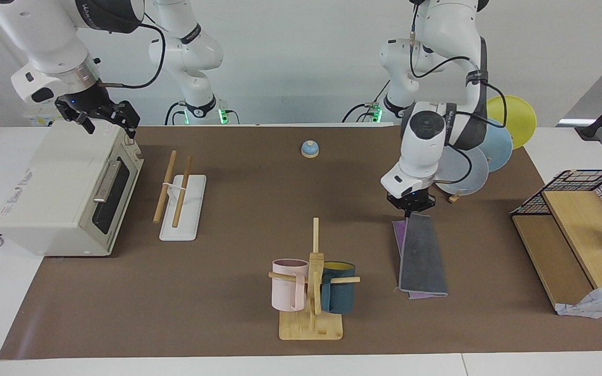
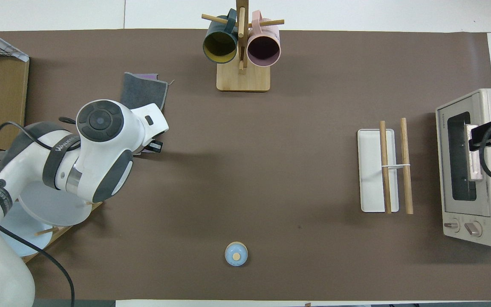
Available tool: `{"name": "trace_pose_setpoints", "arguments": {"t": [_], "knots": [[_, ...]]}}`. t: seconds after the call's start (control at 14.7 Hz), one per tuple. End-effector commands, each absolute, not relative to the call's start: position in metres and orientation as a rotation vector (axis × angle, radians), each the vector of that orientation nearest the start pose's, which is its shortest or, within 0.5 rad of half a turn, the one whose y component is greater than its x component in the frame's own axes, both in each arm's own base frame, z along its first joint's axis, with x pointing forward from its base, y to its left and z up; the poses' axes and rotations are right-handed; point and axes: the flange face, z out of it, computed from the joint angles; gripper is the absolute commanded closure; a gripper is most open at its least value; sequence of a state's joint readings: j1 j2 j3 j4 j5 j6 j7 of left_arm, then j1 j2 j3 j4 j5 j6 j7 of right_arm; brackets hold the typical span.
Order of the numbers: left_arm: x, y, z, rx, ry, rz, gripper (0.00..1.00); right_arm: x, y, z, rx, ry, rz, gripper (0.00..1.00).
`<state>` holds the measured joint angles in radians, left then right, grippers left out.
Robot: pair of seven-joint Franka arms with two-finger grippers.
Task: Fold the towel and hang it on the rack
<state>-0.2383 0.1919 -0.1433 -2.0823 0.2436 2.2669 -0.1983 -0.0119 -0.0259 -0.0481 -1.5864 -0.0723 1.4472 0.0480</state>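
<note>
The towel lies folded in half lengthwise, dark grey face up, with a thin purple strip showing along its edges. In the overhead view only its farther end shows past the left arm. My left gripper is shut on the towel's end nearest the robots, low over the mat; from above, the left gripper is mostly hidden under its own wrist. The rack, two wooden rods on a white base, stands beside the toaster oven. My right gripper waits open above the oven.
A toaster oven sits at the right arm's end. A mug tree with two cups stands beside the towel. A blue bell is near the robots. Plates on a stand and a wooden shelf with a wire basket fill the left arm's end.
</note>
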Motion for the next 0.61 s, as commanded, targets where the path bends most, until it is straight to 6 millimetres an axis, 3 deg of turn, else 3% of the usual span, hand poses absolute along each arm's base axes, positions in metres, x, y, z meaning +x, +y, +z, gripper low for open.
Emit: {"name": "trace_pose_setpoints", "arguments": {"t": [0.0, 0.2, 0.41, 0.55], "knots": [[0.527, -0.198, 0.327, -2.945, 0.436, -0.090, 0.01, 0.529, -0.042, 0.621, -3.179, 0.158, 0.207, 0.00], [0.535, -0.184, 0.336, -2.951, 0.388, -0.061, 0.00, 0.529, -0.042, 0.621, -3.179, 0.158, 0.207, 0.00], [0.557, -0.166, 0.362, -3.085, 0.271, -0.066, 0.00, 0.529, -0.042, 0.621, -3.179, 0.158, 0.207, 0.00], [0.575, -0.135, 0.368, -3.154, 0.217, -0.083, 0.00, 0.529, -0.042, 0.621, -3.179, 0.158, 0.207, 0.00]]}}
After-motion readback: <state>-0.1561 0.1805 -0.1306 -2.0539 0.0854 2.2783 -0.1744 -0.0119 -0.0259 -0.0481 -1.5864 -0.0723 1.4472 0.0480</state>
